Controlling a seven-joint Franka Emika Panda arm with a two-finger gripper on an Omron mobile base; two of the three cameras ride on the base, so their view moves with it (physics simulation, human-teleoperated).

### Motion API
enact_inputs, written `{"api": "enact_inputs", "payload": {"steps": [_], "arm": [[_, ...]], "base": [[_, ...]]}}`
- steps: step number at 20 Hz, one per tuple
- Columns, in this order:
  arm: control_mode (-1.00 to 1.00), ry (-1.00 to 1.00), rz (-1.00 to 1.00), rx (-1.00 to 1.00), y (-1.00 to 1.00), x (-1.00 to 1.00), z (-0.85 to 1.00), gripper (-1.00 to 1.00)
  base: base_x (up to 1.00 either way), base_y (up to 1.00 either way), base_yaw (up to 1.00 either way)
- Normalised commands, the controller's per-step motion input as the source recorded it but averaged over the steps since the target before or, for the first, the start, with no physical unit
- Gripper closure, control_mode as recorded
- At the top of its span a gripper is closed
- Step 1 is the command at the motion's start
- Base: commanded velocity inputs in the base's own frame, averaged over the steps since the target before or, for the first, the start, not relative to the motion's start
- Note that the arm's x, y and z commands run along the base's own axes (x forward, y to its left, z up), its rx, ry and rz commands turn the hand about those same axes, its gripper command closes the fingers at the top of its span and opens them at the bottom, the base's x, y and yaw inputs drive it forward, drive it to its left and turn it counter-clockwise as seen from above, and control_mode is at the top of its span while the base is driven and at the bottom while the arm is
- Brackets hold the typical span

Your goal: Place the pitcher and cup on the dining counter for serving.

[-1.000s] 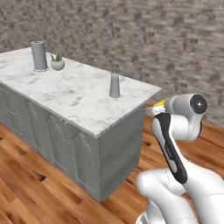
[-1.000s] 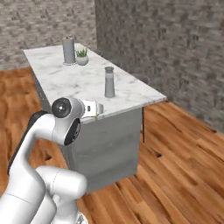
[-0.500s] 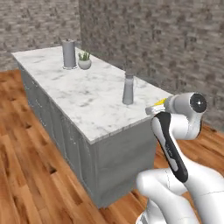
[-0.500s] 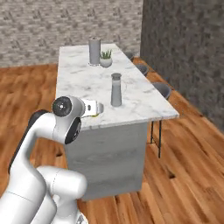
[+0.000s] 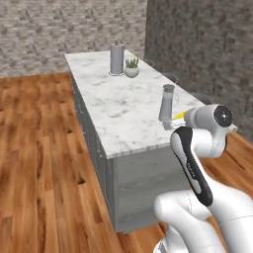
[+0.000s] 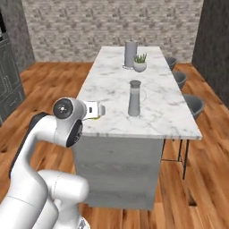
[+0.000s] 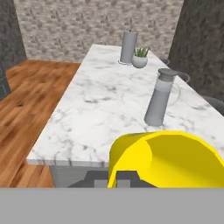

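Cup (image 7: 162, 159) is held pinched in gripper (image 7: 124, 177) jaws, near edge of dining counter (image 7: 100, 113). Pitcher (image 7: 159, 97) is placed upright on counter top.

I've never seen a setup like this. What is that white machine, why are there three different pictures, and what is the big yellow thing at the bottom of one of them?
The white machine is a robot arm on a base that can drive, in a computer-rendered kitchen. Two pictures come from cameras on that base, looking over the arm from its left and from its right. The third comes from a camera on the hand itself.

The long marble slab is the dining counter. On it stand a grey pitcher, and at the far end a straight grey cylinder and a small potted plant. Dark stools line one side.

The yellow thing is the cup. The gripper is shut on the cup, right under the hand camera, so it looks huge. It is held near the counter's near end, not yet set down.
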Motion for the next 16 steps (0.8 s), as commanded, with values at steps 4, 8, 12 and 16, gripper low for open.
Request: {"api": "enact_inputs", "payload": {"steps": [4,8,12,16], "arm": [[1.00,0.00,0.00,0.00,0.00,0.00,0.00,1.00],[1.00,0.00,0.00,0.00,0.00,0.00,0.00,1.00],[1.00,0.00,0.00,0.00,0.00,0.00,0.00,1.00],[1.00,0.00,0.00,0.00,0.00,0.00,0.00,1.00]], "base": [[0.24,-0.06,0.24],[0.35,0.00,0.16],[0.49,-0.06,0.14],[0.56,-0.25,0.05]]}}
